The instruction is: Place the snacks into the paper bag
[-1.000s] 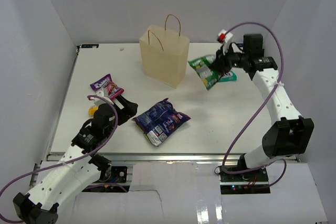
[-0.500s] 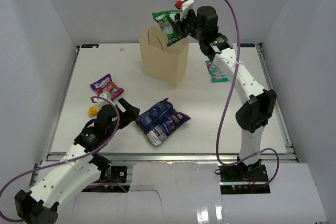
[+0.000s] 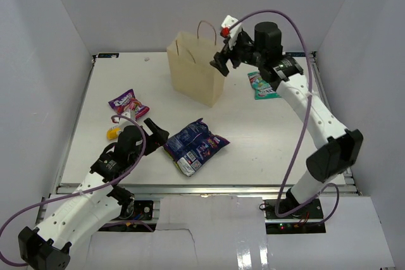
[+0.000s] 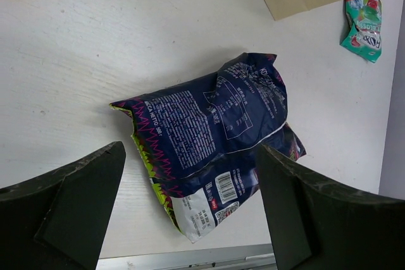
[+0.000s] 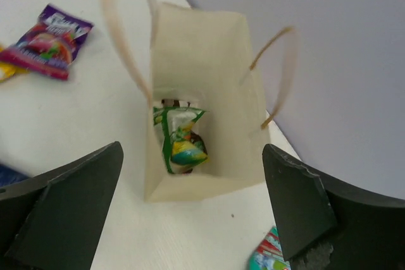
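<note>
The tan paper bag (image 3: 196, 74) stands upright at the back middle of the table. My right gripper (image 3: 223, 61) hangs open over its right rim. In the right wrist view the paper bag (image 5: 202, 49) is seen from above, with a green snack packet (image 5: 180, 140) lying inside, free of my right gripper (image 5: 192, 151). A large dark blue snack bag (image 3: 194, 145) lies flat near the front. My left gripper (image 3: 157, 132) is open just left of it; the blue bag (image 4: 215, 124) lies beyond its fingers (image 4: 76, 207). A teal-white packet (image 3: 261, 85) and a magenta packet (image 3: 128, 104) lie on the table.
A small yellow object (image 3: 112, 133) lies beside my left arm, below the magenta packet. White walls close in the table on the left, back and right. The table's metal front edge (image 4: 190, 258) runs just under the blue bag.
My right gripper carried the green packet from the right up over the paper bag, then opened; the packet now lies inside the bag. My left gripper stayed nearly still beside the blue bag.
</note>
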`<action>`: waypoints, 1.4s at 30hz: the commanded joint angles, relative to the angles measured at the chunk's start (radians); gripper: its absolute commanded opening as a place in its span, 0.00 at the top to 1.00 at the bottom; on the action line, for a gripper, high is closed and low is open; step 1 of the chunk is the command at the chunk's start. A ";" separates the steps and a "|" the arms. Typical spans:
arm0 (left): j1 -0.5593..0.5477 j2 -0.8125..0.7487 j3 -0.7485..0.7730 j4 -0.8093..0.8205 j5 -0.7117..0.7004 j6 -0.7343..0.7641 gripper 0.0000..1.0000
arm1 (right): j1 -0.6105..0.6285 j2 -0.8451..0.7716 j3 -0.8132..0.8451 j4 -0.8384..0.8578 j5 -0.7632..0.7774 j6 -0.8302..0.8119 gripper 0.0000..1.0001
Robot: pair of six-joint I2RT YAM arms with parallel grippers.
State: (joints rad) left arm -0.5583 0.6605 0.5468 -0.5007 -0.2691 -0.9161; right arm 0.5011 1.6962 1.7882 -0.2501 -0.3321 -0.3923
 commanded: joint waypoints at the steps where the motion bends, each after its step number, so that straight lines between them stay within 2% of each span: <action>1: 0.003 0.002 0.024 -0.001 -0.015 0.036 0.06 | -0.018 -0.146 -0.131 -0.253 -0.302 -0.231 0.04; 2: 0.003 0.001 0.030 -0.007 -0.039 0.039 0.06 | -0.019 -0.164 -0.166 -0.362 -0.508 -0.492 0.04; 3: 0.003 0.001 0.034 -0.024 -0.053 0.039 0.06 | -0.015 -0.174 -0.194 -0.509 -0.601 -0.690 0.04; 4: 0.003 0.002 0.047 -0.032 -0.067 0.037 0.06 | -0.003 -0.182 -0.238 -0.672 -0.648 -0.902 0.03; 5: 0.003 0.002 0.050 -0.047 -0.093 0.034 0.06 | 0.057 -0.182 -0.262 -0.854 -0.619 -1.091 0.03; 6: 0.003 0.005 0.053 -0.055 -0.104 0.031 0.06 | 0.092 -0.179 -0.285 -0.856 -0.570 -1.077 0.02; 8: 0.003 0.013 0.062 -0.068 -0.114 0.020 0.07 | 0.149 -0.167 -0.354 -0.803 -0.494 -1.024 0.00; 12: 0.003 0.008 0.074 -0.104 -0.125 0.008 0.08 | 0.269 -0.113 -0.441 -0.363 -0.211 -0.632 0.08; 15: 0.003 -0.024 0.081 -0.140 -0.134 -0.010 0.09 | 0.327 -0.009 -0.411 -0.146 0.026 -0.334 0.10; 18: 0.003 -0.073 0.084 -0.185 -0.150 -0.036 0.09 | 0.356 0.074 -0.394 -0.080 0.132 -0.104 0.10; 21: 0.003 -0.119 0.081 -0.228 -0.173 -0.059 0.09 | 0.382 0.092 -0.453 -0.026 0.232 0.019 0.09; 25: 0.003 -0.147 0.073 -0.246 -0.193 -0.072 0.09 | 0.386 0.115 -0.502 -0.063 0.202 0.099 0.06; 27: 0.003 -0.142 0.074 -0.248 -0.200 -0.072 0.09 | 0.386 0.118 -0.526 -0.063 0.194 0.142 0.00; 28: 0.003 -0.139 0.074 -0.248 -0.203 -0.070 0.09 | 0.386 0.125 -0.544 -0.066 0.191 0.154 0.06; 31: 0.003 -0.130 0.077 -0.248 -0.205 -0.072 0.09 | 0.386 0.132 -0.566 -0.067 0.141 0.190 0.32; 32: 0.003 -0.125 0.077 -0.248 -0.205 -0.072 0.09 | 0.383 0.131 -0.570 -0.071 0.102 0.197 0.49; 34: 0.003 -0.121 0.079 -0.246 -0.203 -0.070 0.09 | 0.381 0.120 -0.569 -0.071 0.058 0.210 0.65; 35: 0.003 -0.124 0.081 -0.246 -0.205 -0.069 0.09 | 0.376 0.114 -0.558 -0.072 0.020 0.210 0.76; 38: 0.003 -0.134 0.078 -0.248 -0.205 -0.069 0.09 | 0.349 0.085 -0.523 -0.100 -0.079 0.147 0.92; 42: 0.003 -0.168 0.074 -0.252 -0.205 -0.069 0.09 | 0.278 0.005 -0.457 -0.135 -0.252 0.001 0.92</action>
State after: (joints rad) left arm -0.5583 0.5190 0.5903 -0.7418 -0.4564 -0.9848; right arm 0.8288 1.7962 1.2655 -0.3397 -0.4110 -0.2855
